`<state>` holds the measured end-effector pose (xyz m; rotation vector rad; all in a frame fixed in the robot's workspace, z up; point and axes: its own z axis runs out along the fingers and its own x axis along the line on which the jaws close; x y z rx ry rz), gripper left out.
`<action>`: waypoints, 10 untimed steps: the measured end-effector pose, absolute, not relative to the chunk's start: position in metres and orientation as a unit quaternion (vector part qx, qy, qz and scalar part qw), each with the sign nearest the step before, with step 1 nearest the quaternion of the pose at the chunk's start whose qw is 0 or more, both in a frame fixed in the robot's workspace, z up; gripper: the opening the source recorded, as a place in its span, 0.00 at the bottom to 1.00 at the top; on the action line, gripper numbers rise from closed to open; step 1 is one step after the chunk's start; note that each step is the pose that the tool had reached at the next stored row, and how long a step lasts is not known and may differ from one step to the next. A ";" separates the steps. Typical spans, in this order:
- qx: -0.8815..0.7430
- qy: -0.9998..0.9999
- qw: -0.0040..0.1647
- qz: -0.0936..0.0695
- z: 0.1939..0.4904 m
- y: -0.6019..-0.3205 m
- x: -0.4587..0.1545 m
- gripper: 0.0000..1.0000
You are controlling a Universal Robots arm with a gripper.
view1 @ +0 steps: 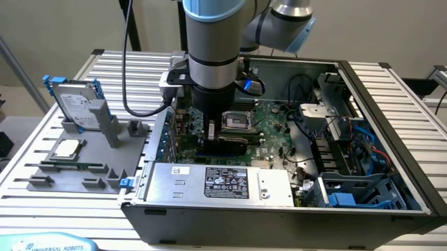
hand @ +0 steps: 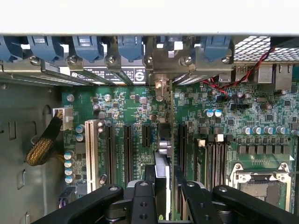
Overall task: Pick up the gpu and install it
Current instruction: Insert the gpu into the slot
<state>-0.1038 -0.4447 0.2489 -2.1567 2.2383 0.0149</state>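
In the wrist view the gpu [hand: 169, 140] stands edge-on between my fingers, thin and dark with a green back. Its silver bracket [hand: 161, 84] reaches the case's rear slot openings. The card runs along the motherboard's expansion slots [hand: 127, 149]; I cannot tell whether it sits in one. My gripper [hand: 166, 200] is shut on the card's near end. In the exterior view the gripper [view1: 213, 137] is low inside the open computer case [view1: 279, 212], over the motherboard [view1: 272, 117] and just to the exterior view's left of the processor socket [view1: 237, 121].
A power supply [view1: 216, 183] fills the case's near side, and drive bays with blue cables [view1: 356, 157] its right. Outside, a grey fixture [view1: 84, 175] holds a silver hard drive with blue rails [view1: 73, 102] and a square processor chip [view1: 66, 149]. A braided cable [hand: 42, 147] lies near the slots.
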 end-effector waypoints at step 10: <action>-0.694 0.720 0.016 0.004 0.246 -0.445 -0.105 0.27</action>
